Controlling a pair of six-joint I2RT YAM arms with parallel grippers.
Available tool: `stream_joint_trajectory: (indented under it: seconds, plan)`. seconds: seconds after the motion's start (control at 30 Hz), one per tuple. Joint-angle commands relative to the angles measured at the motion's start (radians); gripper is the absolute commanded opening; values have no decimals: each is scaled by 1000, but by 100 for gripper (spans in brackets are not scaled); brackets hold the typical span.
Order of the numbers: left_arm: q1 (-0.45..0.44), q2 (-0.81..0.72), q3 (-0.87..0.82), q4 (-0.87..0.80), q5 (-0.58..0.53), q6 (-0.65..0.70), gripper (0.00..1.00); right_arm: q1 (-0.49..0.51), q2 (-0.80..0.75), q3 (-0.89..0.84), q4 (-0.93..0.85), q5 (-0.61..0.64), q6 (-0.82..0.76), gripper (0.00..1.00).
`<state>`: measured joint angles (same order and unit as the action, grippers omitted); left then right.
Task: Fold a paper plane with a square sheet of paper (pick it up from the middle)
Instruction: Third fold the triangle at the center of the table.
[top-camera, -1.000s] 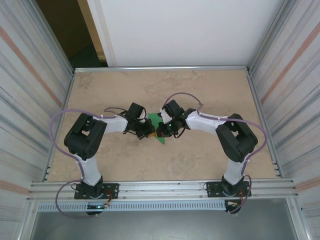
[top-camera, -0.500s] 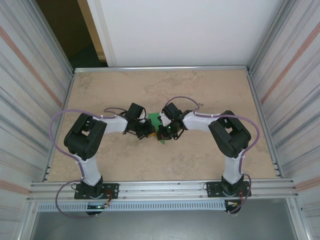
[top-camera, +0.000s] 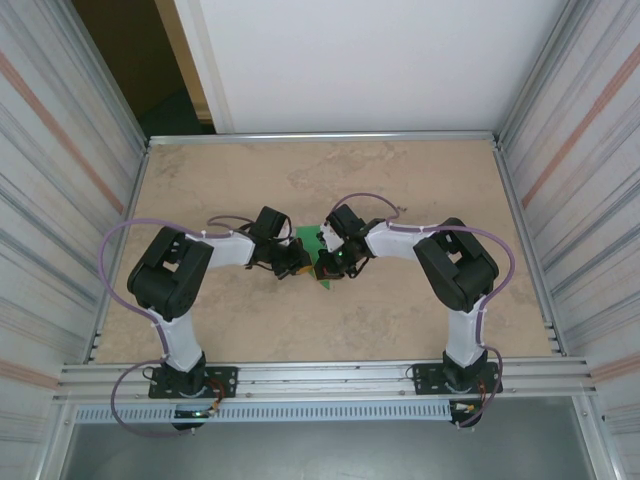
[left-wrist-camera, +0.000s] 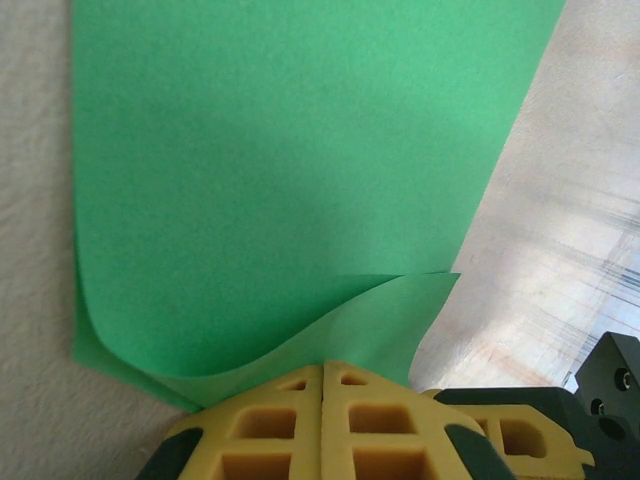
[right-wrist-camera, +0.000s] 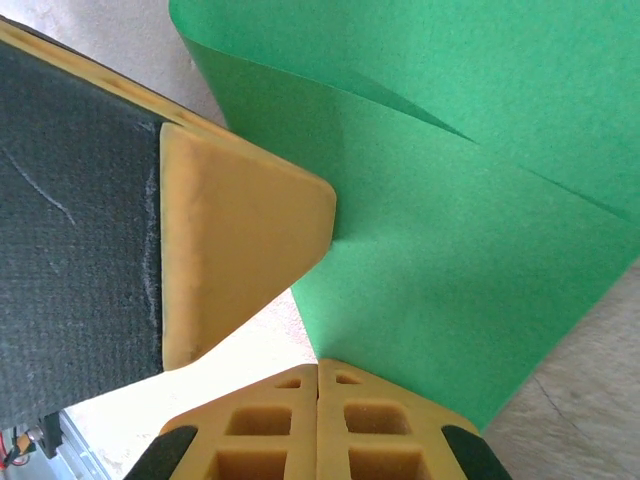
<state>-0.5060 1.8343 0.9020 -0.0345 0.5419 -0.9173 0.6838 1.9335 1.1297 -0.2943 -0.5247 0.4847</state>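
The square sheet of paper (top-camera: 309, 240) is bright green and lies mid-table between my two grippers, one layer curled over another. In the left wrist view the paper (left-wrist-camera: 280, 170) spreads flat on the table, and a curled flap rises into my left gripper (left-wrist-camera: 322, 372), which is shut on its near edge. My left gripper (top-camera: 297, 265) and right gripper (top-camera: 325, 265) almost touch in the top view. In the right wrist view my right gripper (right-wrist-camera: 318, 368) is shut on the edge of the lifted paper (right-wrist-camera: 450, 260). The left gripper's yellow finger (right-wrist-camera: 240, 240) presses beside it.
The tan tabletop (top-camera: 400, 180) is bounded by metal rails and corrugated side walls (top-camera: 580, 200). A white panel (top-camera: 360, 60) stands behind the far edge. The right gripper's black body (left-wrist-camera: 612, 385) sits at the lower right of the left wrist view.
The right arm has swung its elbow left and lowered its gripper beside the left gripper over the paper. The left arm has barely moved.
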Motion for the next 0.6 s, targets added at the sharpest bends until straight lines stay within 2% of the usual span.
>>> stream_joint_trajectory:
  seconds: [0.0, 0.57]
  plan:
    - [12, 49, -58, -132, -115, 5, 2, -9, 19, 15, -52, 4, -39, 2]
    - [32, 90, -77, -132, -131, 25, 2, -14, -3, -38, -89, 10, -66, 1]
